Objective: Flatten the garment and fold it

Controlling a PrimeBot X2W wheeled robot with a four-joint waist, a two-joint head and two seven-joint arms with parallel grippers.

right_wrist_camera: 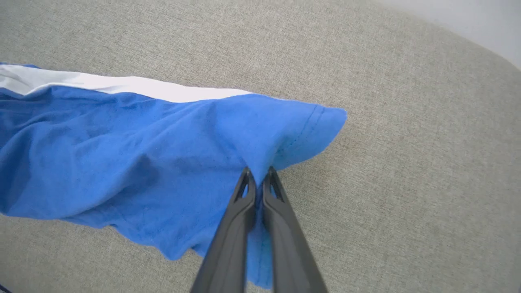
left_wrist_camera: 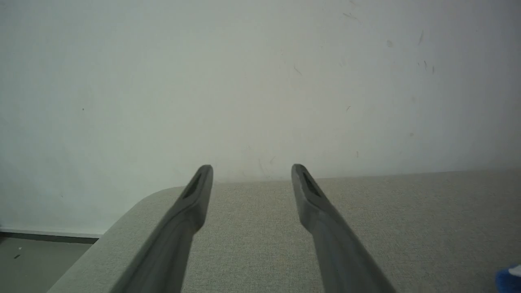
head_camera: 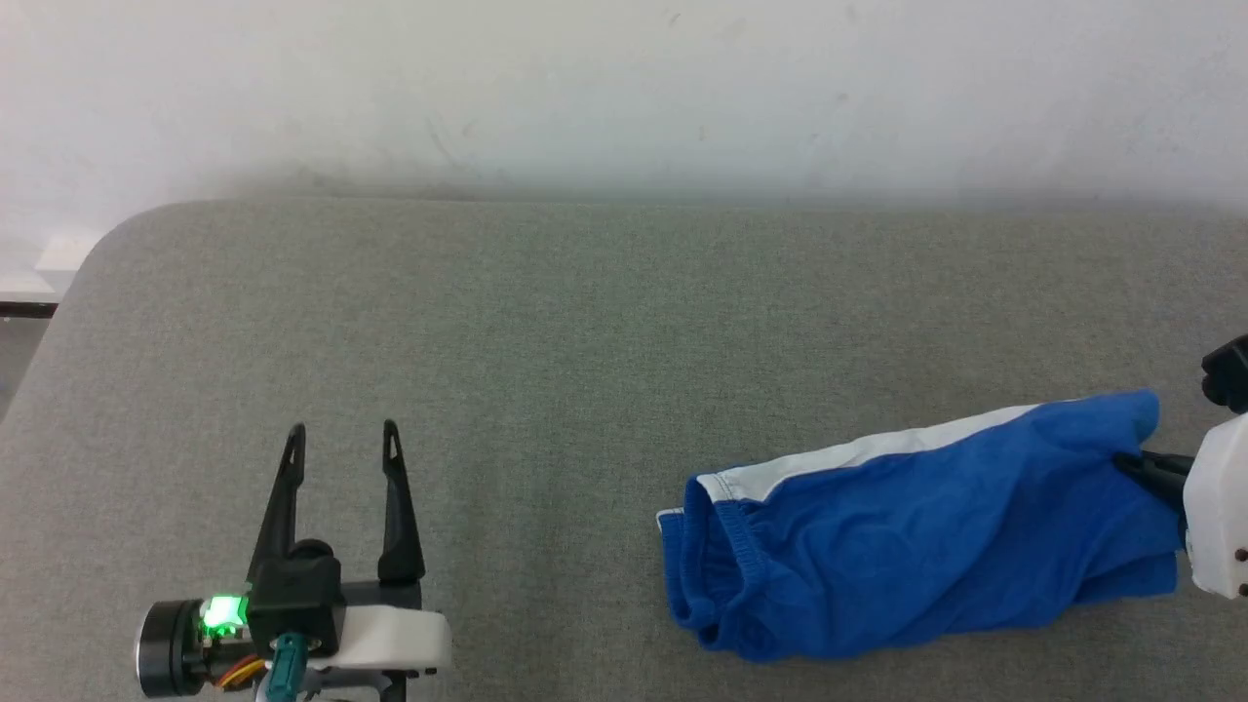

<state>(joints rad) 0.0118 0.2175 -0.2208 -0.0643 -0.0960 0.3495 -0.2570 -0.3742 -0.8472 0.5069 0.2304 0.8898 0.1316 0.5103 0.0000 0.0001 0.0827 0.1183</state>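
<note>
The garment [head_camera: 916, 531] is a pair of bright blue shorts with a white side band, lying bunched and elongated on the grey padded table [head_camera: 585, 322] at the right. Its gathered waistband faces left. My right gripper [head_camera: 1136, 463] comes in from the right edge and is shut on the garment's hem end. In the right wrist view the right gripper [right_wrist_camera: 257, 173] pinches a fold of the blue garment [right_wrist_camera: 142, 154] between its closed fingers. My left gripper [head_camera: 341, 434] stands open at the lower left, far from the cloth, and the left gripper [left_wrist_camera: 252, 169] holds nothing.
The table's rounded far-left corner [head_camera: 127, 229] drops off to the floor. A pale wall [head_camera: 624, 88] rises just behind the far edge. A sliver of the blue cloth [left_wrist_camera: 508, 278] shows at the lower right of the left wrist view.
</note>
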